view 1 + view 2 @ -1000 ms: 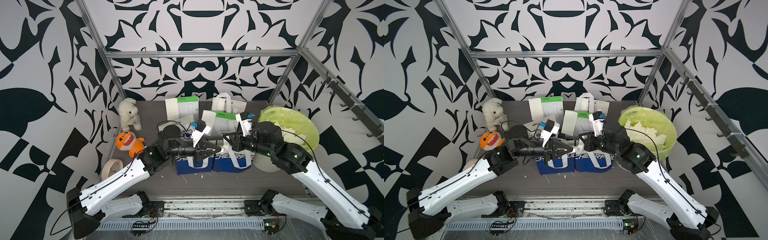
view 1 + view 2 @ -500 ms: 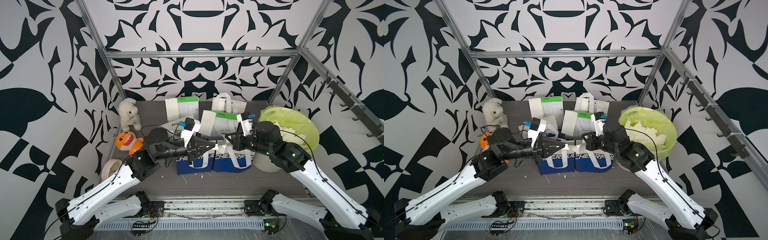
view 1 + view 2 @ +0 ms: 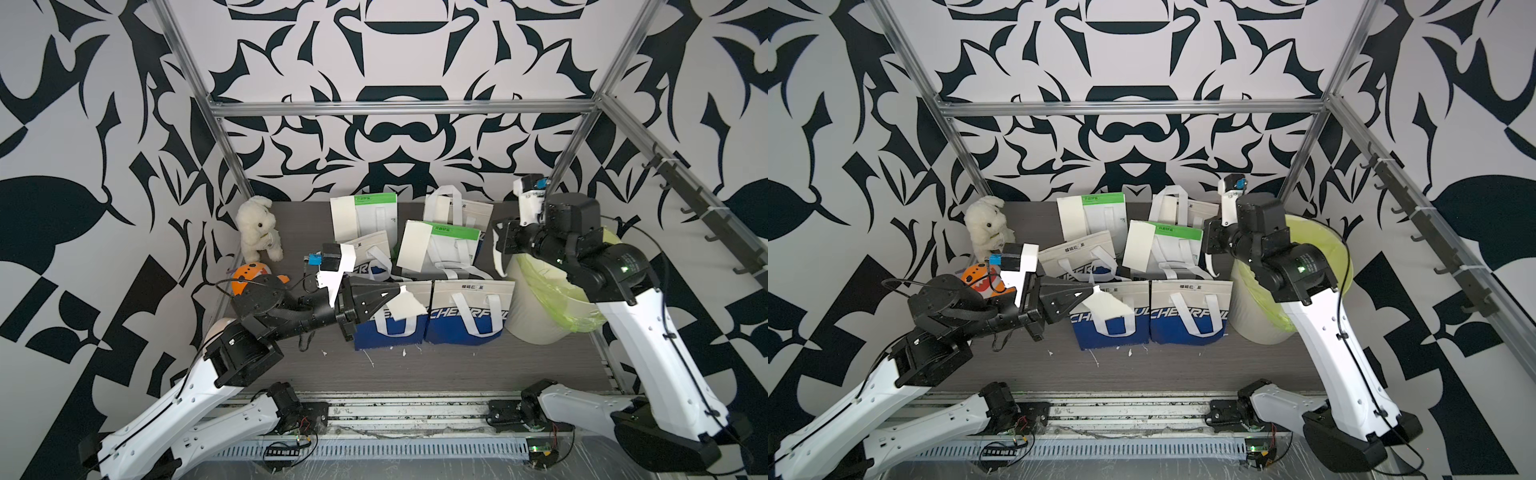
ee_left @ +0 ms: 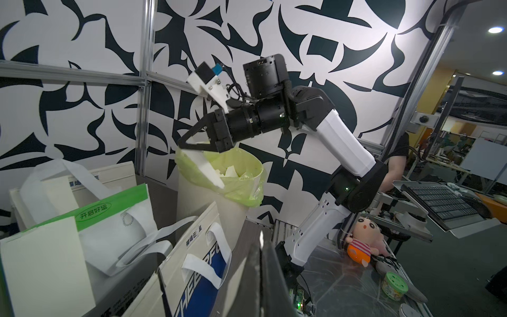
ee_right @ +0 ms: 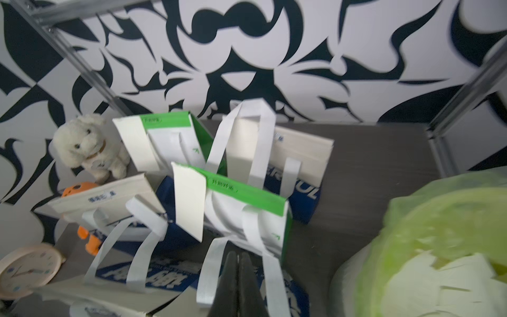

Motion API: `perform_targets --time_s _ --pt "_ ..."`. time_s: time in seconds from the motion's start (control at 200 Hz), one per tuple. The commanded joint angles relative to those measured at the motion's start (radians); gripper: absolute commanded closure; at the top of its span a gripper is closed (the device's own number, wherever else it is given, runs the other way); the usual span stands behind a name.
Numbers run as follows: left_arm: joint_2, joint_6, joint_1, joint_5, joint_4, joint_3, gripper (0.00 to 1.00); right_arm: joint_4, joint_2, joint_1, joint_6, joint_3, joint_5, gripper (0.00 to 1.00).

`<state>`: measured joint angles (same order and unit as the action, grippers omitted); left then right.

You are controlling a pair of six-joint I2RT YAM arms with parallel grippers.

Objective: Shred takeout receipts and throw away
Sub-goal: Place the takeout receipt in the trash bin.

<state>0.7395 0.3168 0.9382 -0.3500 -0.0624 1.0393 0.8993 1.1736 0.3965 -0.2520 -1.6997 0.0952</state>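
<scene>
Left claw (image 3: 397,291) clamped on a torn cream-white paper receipt piece (image 3: 407,307) over the front blue-and-cream bag (image 3: 390,332); right claw (image 4: 183,144) pinches another torn strip (image 4: 211,171) above the green-lined bin (image 3: 534,309) at the bench's (image 3: 415,368) right edge

Black-and-white patterned walls (image 3: 395,54), aluminium frame bars (image 3: 399,109), dark grey tabletop (image 3: 457,365), ceiling spotlights (image 4: 495,29) beyond

A torn cream-white paper receipt piece (image 3: 406,306), ragged along one edge, is pinched by its corner in my left gripper (image 3: 395,291). A second torn strip (image 4: 210,171) hangs curling down from my right gripper (image 4: 181,143), just beside the rim of the green-lined bin (image 4: 247,192), where more torn scraps (image 5: 439,285) lie piled. One whole blank slip (image 3: 413,245) lies flat against the near green-topped bag (image 3: 455,235). Another slip (image 3: 344,218) lies against the far green-topped bag (image 3: 376,199).
</scene>
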Motion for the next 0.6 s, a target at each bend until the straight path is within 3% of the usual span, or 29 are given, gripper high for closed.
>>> perform_targets --time_s 0.0,0.205,0.315,0.42,0.47,0.55,0.595 --pt "-0.009 -0.022 0.004 0.037 -0.031 -0.016 1.0 0.076 0.0 -0.014 0.114 -0.066 0.257 1.0" --pt "0.05 -0.01 0.003 0.03 -0.036 -0.006 1.0 -0.015 -0.066 -0.038 0.248 0.061 0.584 1.0" --pt "0.083 -0.002 0.004 0.026 -0.027 -0.001 1.0 -0.032 -0.087 -0.088 0.247 0.144 0.602 1.0" --pt "0.111 0.004 0.003 0.021 -0.021 0.008 1.0 -0.015 -0.103 -0.149 0.196 0.199 0.526 1.0" --pt "0.121 0.005 0.004 0.02 -0.022 0.014 1.0 0.003 -0.104 -0.184 0.169 0.211 0.463 0.85" --pt "0.135 0.008 0.003 0.019 -0.026 0.021 1.0 0.042 -0.093 -0.232 0.129 0.213 0.368 0.42" --pt "0.142 0.008 0.003 0.02 -0.035 0.029 1.0 0.066 -0.079 -0.256 0.114 0.206 0.319 0.28"
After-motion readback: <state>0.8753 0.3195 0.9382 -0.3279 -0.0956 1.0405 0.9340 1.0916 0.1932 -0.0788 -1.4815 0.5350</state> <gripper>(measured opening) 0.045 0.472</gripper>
